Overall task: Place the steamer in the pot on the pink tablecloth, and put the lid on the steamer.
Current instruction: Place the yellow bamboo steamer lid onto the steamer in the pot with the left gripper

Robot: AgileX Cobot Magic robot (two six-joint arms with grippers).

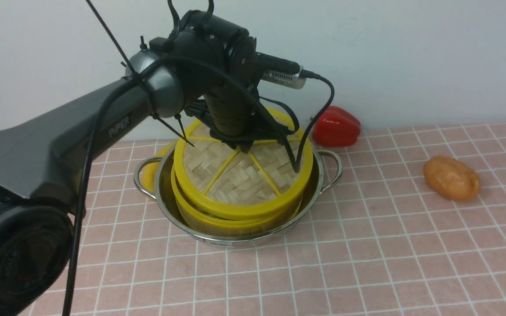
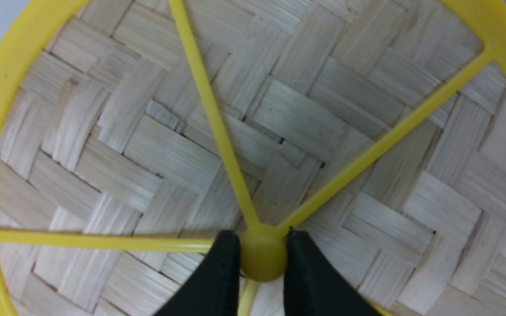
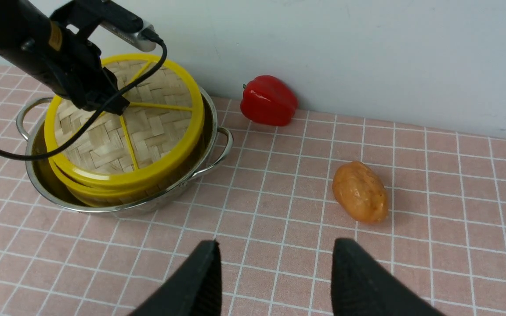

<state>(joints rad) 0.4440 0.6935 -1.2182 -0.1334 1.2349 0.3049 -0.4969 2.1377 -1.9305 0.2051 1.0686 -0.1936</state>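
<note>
The steel pot (image 1: 319, 186) stands on the pink tablecloth (image 1: 367, 245), with the bamboo steamer (image 1: 235, 224) inside it. The woven lid (image 1: 235, 175) lies over the steamer, slightly tilted with its far edge higher. My left gripper (image 1: 240, 147) is shut on the lid's yellow centre hub; in the left wrist view both black fingers (image 2: 218, 281) press the hub on the lid (image 2: 305, 114). My right gripper (image 3: 275, 259) hangs open and empty over bare cloth, to the right of the pot (image 3: 224, 136), steamer (image 3: 103, 193) and lid (image 3: 156, 127). It does not show in the front view.
A red bell pepper (image 1: 336, 126) lies by the wall just behind the pot's right handle. An orange-brown potato-like thing (image 1: 451, 177) lies on the cloth further right. A bit of something yellow (image 1: 149, 175) shows behind the pot's left handle.
</note>
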